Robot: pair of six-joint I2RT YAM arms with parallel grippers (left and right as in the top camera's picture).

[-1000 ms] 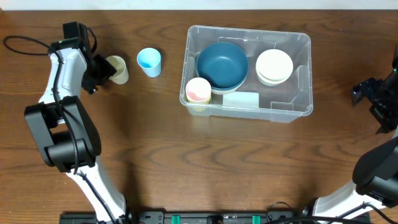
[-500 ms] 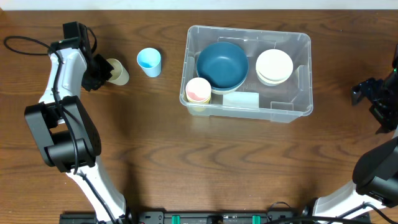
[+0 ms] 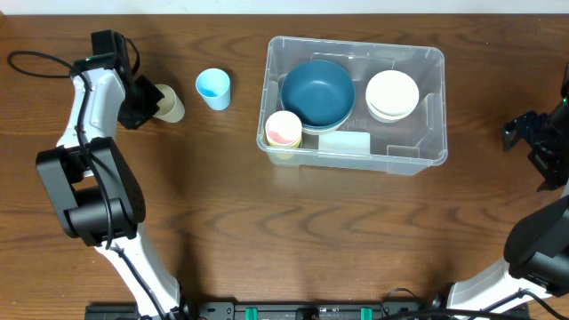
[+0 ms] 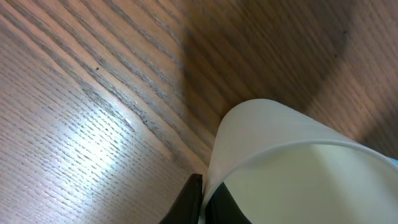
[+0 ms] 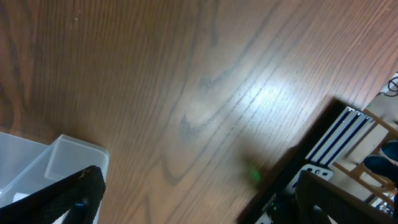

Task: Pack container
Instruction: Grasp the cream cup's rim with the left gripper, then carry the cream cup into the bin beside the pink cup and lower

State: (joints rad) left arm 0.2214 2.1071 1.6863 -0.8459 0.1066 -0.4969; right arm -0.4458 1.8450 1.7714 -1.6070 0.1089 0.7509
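Observation:
The container, a large clear bin, stands right of centre and holds a dark blue bowl, a stack of cream bowls and a pink-and-cream cup. At the far left, my left gripper is shut on the rim of a cream cup. In the left wrist view one finger is outside the wall of that cream cup and the other inside, with the left gripper pinching it. A light blue cup stands between the cream cup and the bin. My right gripper hangs open at the far right, holding nothing.
The right wrist view shows bare wood between the wide-spread jaws of the right gripper, a corner of the container at lower left, and the table's edge with a black rail at lower right. A pale label is on the bin's near side.
My left gripper's jaws have closed onto the cream cup's wall, and the gripper has shifted slightly toward the cup. The right arm has not moved.

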